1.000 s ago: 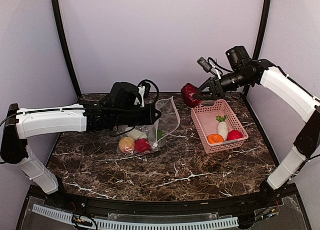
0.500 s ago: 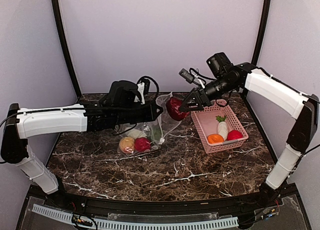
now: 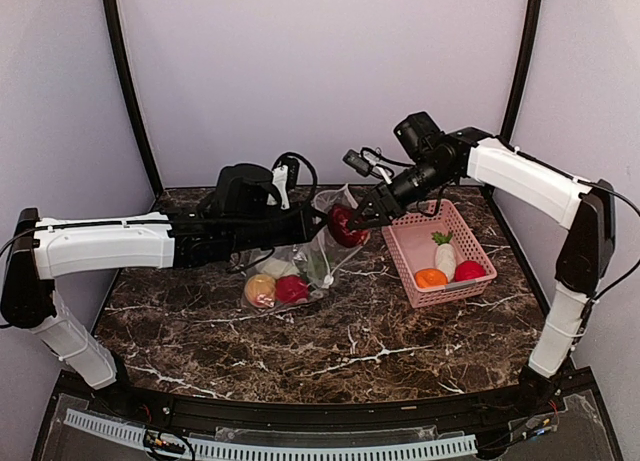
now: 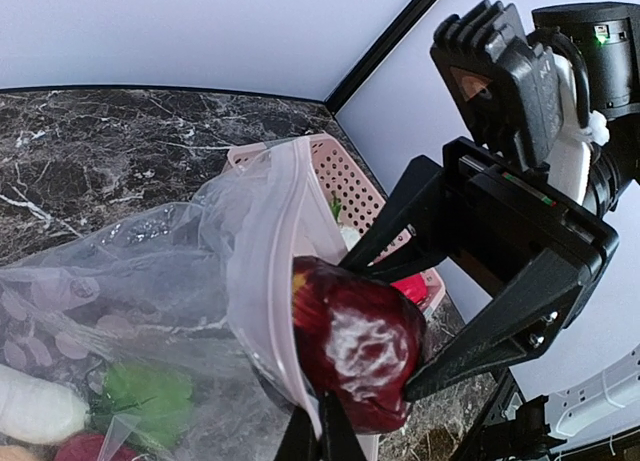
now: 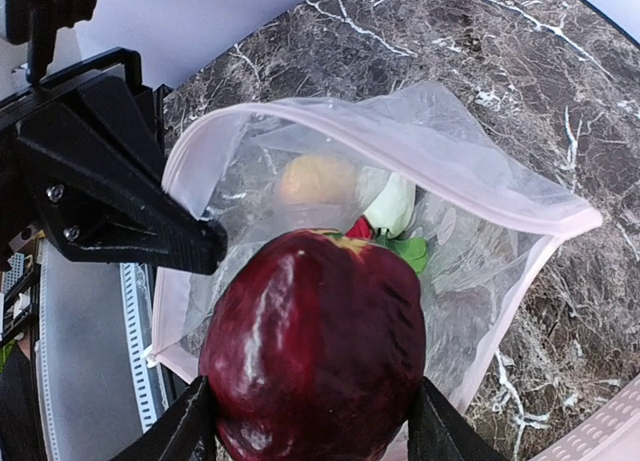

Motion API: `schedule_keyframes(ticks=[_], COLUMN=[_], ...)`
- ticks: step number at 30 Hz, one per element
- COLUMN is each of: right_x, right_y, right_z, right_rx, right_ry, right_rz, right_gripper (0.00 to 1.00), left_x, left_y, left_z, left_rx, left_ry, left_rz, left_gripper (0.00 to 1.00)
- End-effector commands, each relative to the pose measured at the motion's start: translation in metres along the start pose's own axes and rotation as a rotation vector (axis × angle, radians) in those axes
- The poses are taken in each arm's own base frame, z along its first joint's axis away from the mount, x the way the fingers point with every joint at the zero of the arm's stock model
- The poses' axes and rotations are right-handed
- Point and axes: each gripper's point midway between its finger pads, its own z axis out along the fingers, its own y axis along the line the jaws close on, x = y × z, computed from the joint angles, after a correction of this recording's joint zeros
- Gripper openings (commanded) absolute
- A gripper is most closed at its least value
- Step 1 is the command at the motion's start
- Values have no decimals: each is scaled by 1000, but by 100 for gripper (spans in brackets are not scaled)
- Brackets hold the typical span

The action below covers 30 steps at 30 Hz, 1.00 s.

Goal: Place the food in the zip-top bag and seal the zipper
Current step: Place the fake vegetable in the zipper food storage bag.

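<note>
My right gripper is shut on a dark maroon apple, held at the open mouth of the clear zip-top bag. In the right wrist view the apple sits between my fingers, just above the bag's pink zipper rim. My left gripper is shut on the zipper edge and holds the mouth open. Inside the bag lie a yellowish-tan fruit, a red one and a white oblong one. The apple also shows in the left wrist view.
A pink slotted basket stands at the right, holding a white radish, an orange fruit and a red fruit. The dark marble table is walled at back and sides.
My right gripper has carried the maroon apple left from above the basket to the bag's mouth. The left gripper has kept its hold on the bag edge.
</note>
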Motion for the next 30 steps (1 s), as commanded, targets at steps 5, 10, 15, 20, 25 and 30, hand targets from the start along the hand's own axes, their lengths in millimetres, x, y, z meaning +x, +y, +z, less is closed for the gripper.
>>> schedule_keyframes(ticks=[5, 10, 15, 20, 25, 30], right_x=[-21, -24, -26, -27, -13, 11], right_y=[-15, -23, -11, 21, 0, -59], right_z=[2, 9, 3, -27, -57, -103], right_rx=[68, 75, 36, 30, 264, 506], right_ry=[-10, -1, -12, -59, -75, -130], right_rz=[26, 47, 41, -73, -184, -119], right_gripper=[59, 70, 83, 84, 94, 99], left_x=[-8, -6, -7, -6, -7, -26], left_y=[-14, -14, -11, 0, 9, 3], left_z=[-6, -4, -9, -17, -26, -55], left_rx=[64, 66, 55, 20, -19, -23], left_ry=[-24, -18, -32, -52, -57, -101], left_rz=[-19, -19, -16, -20, -3, 52], left_gripper=[1, 1, 1, 1, 1, 1])
